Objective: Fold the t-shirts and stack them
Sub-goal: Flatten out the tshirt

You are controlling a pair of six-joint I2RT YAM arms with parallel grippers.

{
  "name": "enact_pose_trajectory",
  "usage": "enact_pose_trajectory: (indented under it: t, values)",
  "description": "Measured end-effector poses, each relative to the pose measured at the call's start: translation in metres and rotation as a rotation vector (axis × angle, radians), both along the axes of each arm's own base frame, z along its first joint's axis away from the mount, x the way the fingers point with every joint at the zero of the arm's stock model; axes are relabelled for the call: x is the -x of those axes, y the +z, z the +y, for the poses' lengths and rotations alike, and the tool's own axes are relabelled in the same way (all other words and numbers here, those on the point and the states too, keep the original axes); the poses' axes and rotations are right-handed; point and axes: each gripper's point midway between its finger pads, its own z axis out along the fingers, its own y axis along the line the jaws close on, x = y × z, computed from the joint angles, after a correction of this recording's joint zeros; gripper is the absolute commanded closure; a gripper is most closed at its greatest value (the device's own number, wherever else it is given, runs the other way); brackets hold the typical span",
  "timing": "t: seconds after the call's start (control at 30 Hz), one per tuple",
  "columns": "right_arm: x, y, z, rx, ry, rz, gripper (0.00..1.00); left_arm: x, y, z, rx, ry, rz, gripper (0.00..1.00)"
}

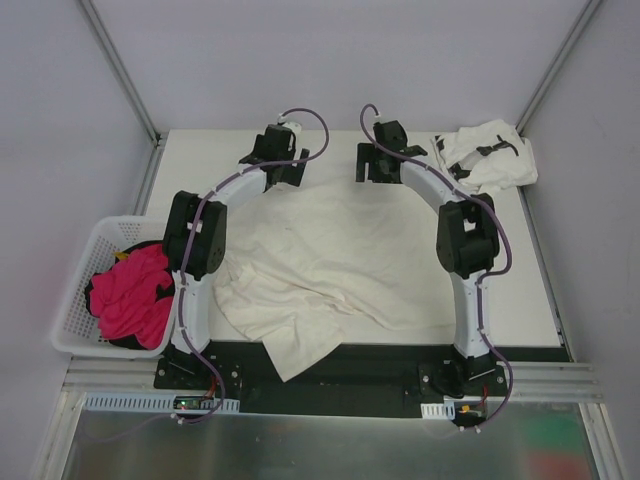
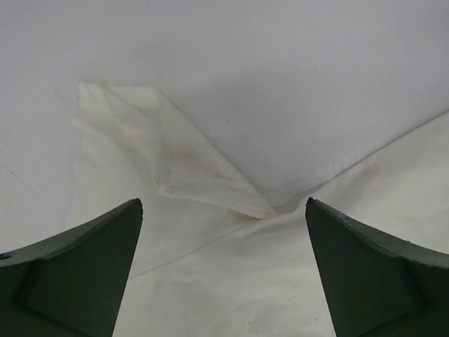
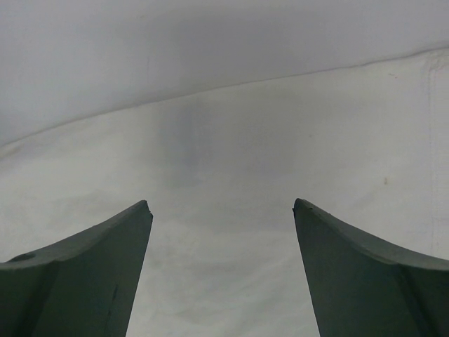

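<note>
Your cream shirt lies spread and rumpled across the middle of the bench, a near corner reaching past the front edge between the arm bases. The printed shirt sits bunched in the far right corner, apart from it. Your left fingers are spread wide over the cream shirt's far edge, where a folded flap, probably a sleeve, lies flat. Your right fingers are also spread, over plain cloth at that far edge, pinching nothing. A basket at the left holds pink cloth.
</note>
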Motion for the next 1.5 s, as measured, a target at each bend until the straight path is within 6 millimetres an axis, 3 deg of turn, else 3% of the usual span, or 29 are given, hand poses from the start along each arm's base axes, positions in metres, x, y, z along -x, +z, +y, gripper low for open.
enact_pose_trajectory:
  t: [0.37,0.53,0.7,0.9,1.1,1.2,1.37,1.43,1.5]
  values:
    - [-0.009,-0.024,-0.011,-0.013,-0.037,0.045,0.16,0.010,-0.018,-0.002,-0.002,0.004,0.120,0.01]
    - [-0.009,-0.026,-0.009,-0.033,-0.037,0.054,0.18,0.018,-0.022,0.001,-0.015,0.008,0.162,0.01]
    - [-0.008,-0.027,-0.009,-0.041,-0.036,0.059,0.18,0.015,-0.018,0.005,-0.025,0.051,0.168,0.01]
    - [-0.008,-0.029,-0.008,-0.053,-0.033,0.060,0.20,0.011,-0.030,0.011,-0.058,0.091,0.189,0.01]
    - [0.003,-0.054,-0.018,-0.048,-0.043,0.105,0.25,0.007,-0.050,0.021,-0.059,0.183,0.209,0.13]
    - [0.001,-0.053,-0.020,-0.060,-0.051,0.097,0.26,0.003,-0.053,0.028,-0.057,0.233,0.202,0.18]
    - [0.000,-0.053,-0.021,-0.073,-0.054,0.093,0.28,-0.009,-0.040,0.039,-0.049,0.310,0.151,0.28]
    - [-0.001,-0.053,-0.021,-0.074,-0.054,0.091,0.29,-0.017,-0.031,0.044,-0.036,0.338,0.112,0.45]
    - [-0.001,-0.053,-0.022,-0.075,-0.055,0.089,0.30,-0.021,-0.029,0.046,-0.011,0.367,0.096,0.49]
